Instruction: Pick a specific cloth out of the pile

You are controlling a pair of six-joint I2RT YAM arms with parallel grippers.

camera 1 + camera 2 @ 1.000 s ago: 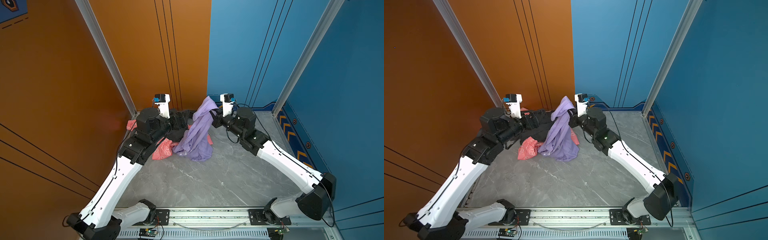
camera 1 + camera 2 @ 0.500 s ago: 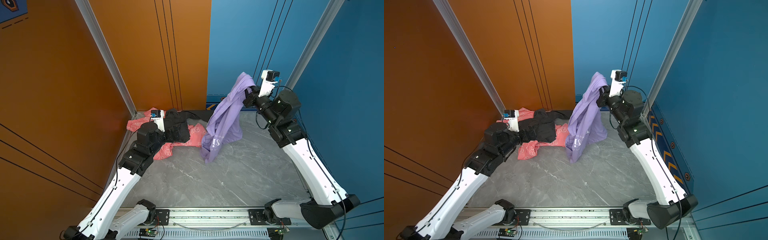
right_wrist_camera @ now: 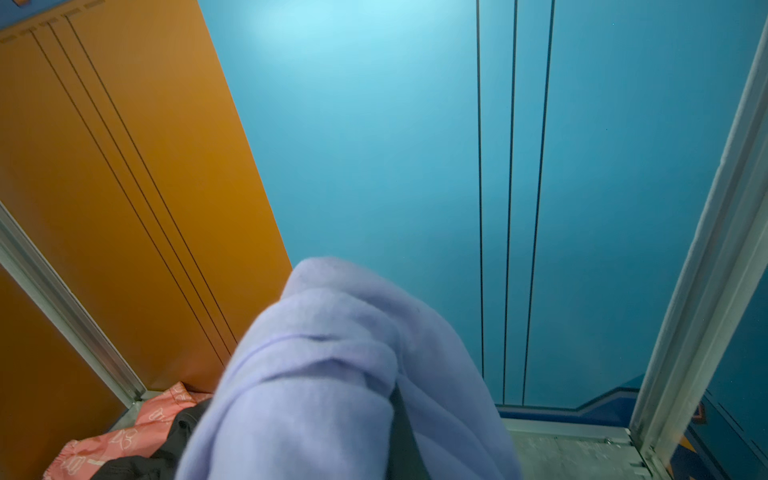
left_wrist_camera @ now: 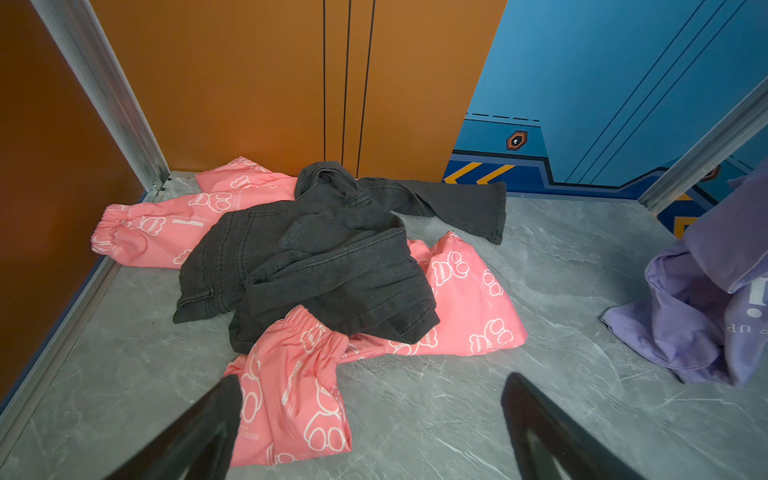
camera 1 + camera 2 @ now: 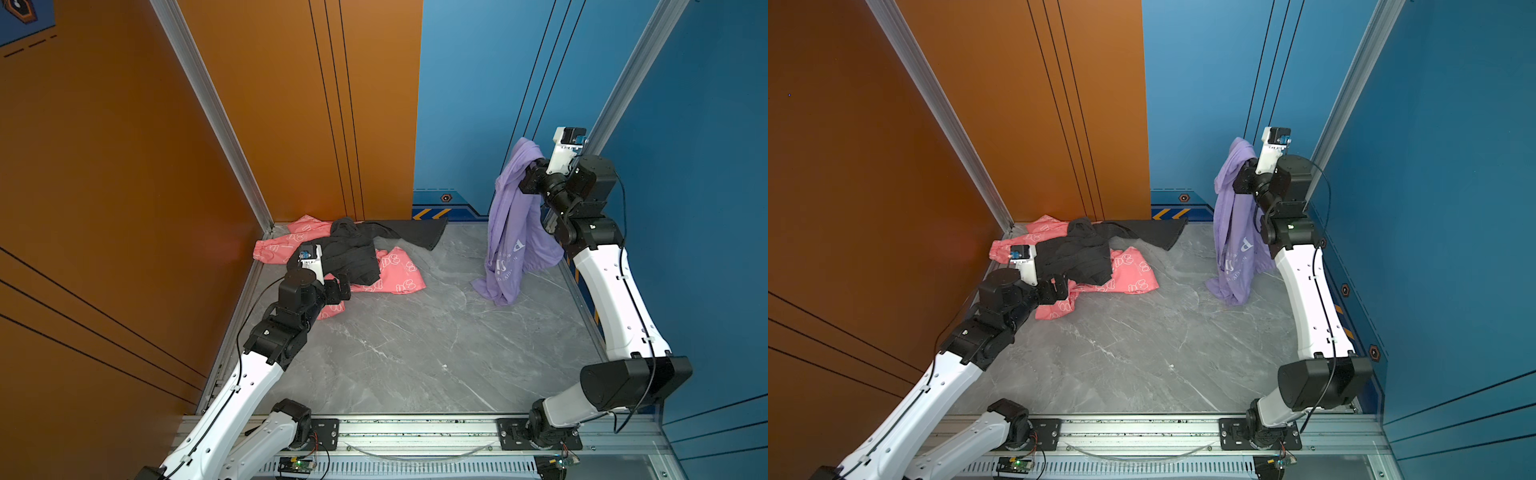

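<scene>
The work surface is a grey marble-patterned floor. It is enclosed by orange wall panels on the left of the frame and blue wall panels on the right, with aluminium posts at the corners. An aluminium rail along the bottom edge carries both arm bases.

The right gripper, at upper right in both top views, is clenched on the cloth. The cloth hangs from it with its lower end touching the floor.

The pile lies left of centre against the orange wall, with the black garment over the coral-pink garment. The left gripper is released and empty at the pile's near edge.
</scene>
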